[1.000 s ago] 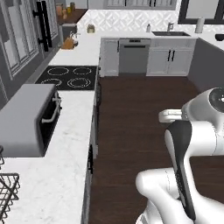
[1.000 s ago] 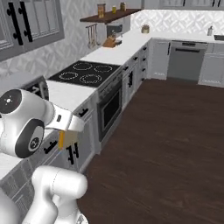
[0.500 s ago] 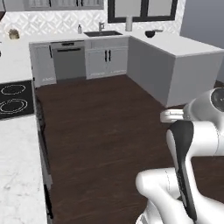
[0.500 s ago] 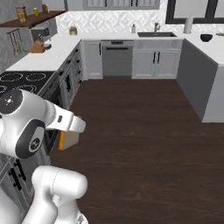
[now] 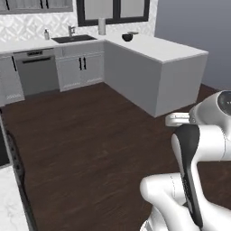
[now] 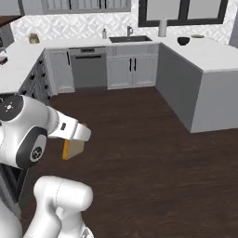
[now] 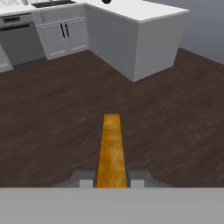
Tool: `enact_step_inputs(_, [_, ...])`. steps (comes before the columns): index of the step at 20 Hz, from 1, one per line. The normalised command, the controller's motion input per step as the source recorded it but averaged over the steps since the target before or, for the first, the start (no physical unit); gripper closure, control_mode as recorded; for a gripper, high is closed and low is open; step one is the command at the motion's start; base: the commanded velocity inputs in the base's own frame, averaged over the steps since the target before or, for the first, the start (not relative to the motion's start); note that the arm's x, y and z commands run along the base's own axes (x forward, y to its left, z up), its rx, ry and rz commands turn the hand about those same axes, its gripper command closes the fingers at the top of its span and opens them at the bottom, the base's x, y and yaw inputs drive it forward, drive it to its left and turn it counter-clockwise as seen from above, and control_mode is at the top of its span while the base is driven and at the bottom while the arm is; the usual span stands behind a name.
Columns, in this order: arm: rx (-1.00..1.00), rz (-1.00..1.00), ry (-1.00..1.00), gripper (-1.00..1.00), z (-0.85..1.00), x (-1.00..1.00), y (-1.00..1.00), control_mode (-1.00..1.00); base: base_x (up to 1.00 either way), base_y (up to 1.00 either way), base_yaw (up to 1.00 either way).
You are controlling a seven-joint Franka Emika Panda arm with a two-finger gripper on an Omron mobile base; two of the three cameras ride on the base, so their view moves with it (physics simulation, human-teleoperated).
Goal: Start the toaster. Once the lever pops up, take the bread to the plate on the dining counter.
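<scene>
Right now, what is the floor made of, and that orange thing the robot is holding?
The floor looks like dark wood planks with a soft sheen: brown, with streaky grain. The bread in the gripper looks like toast: golden-orange, with a rough, matte, crumbly edge.

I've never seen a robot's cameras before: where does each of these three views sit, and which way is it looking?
Left base view: on the base behind the arm's left, facing the dark wood floor and sink; the white arm rises at lower right.
Right base view: behind the arm's right, same way; the arm at lower left carries the bread.
Hand view: on the hand, along the gripper, shut on the bread seen edge-on.
All three share the white peninsula counter; both base views show the black bowl.
</scene>
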Motion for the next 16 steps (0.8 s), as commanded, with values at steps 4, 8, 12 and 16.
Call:
enact_step_inputs(4, [0.00,0.00,0.00,1.00,0.00,0.00,0.00,1.00,1.00,-0.08,-0.40])
enact_step_inputs(8, [0.00,0.00,0.00,1.00,0.00,0.00,0.00,1.00,1.00,-0.20,-0.42])
enact_step_inputs(12, [0.00,0.00,0.00,1.00,0.00,0.00,0.00,1.00,1.00,-0.33,-0.41])
enact_step_inputs(16, [0.00,0.00,0.00,1.00,0.00,0.00,0.00,1.00,1.00,-0.40,-0.39])
